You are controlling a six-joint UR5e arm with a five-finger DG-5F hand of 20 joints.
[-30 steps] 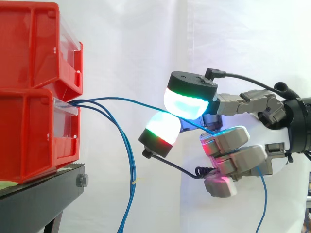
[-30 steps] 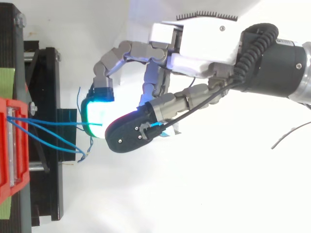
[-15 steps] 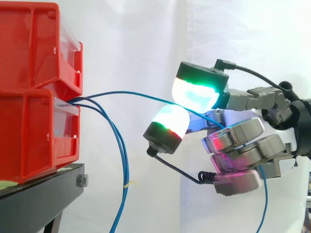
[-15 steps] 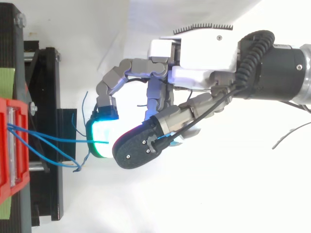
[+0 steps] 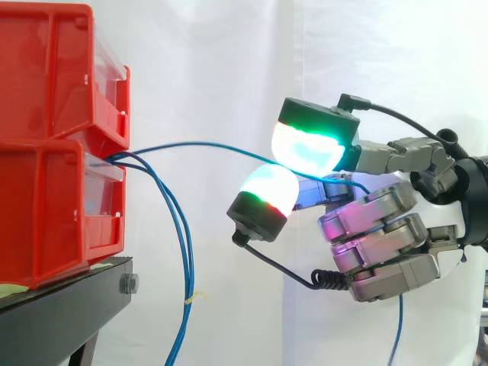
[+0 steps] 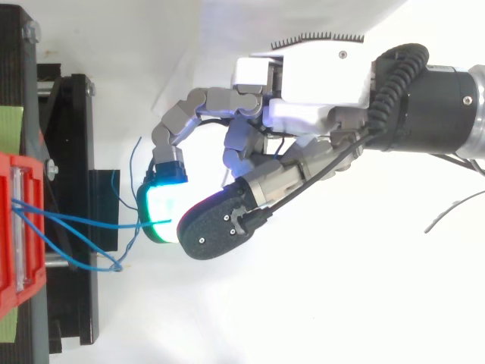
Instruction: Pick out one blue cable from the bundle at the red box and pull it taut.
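At the left you see two red bins stacked, the upper red bin (image 5: 46,69) on the lower red bin (image 5: 46,206), and both stand on the black stand (image 5: 69,305) before the white curtain (image 5: 229,61). The bundle comes out of the gap between the two bins, at their front edge. This fixes one end of every cable, so any pull away from the bins will load it.

Just right of the bins the other blue cables (image 5: 181,259) drop down in a loose loop past the edge of the stand. Nothing holds them, and this is why they hang.

One blue cable (image 5: 213,145) is apart from the rest. It runs from the gap across to the right in a soft upward bow. I judge it is already separated, but not yet fully taut, because a tight cable would be straight.

Further right this cable passes between two glowing fingertips (image 5: 309,149), the upper one and a lower one under it, and then goes into the hand (image 5: 381,244). The other fingers are curled closely toward the palm, and the cable comes out again under them and hangs down. So it appears the hand is closed around this one cable. From above, the hand (image 6: 318,76) reaches toward the bins with its palm side turned to the cable.

For the next move, you should pull farther to the right, away from the bins. Watch that the cable does not slip through the fingers.
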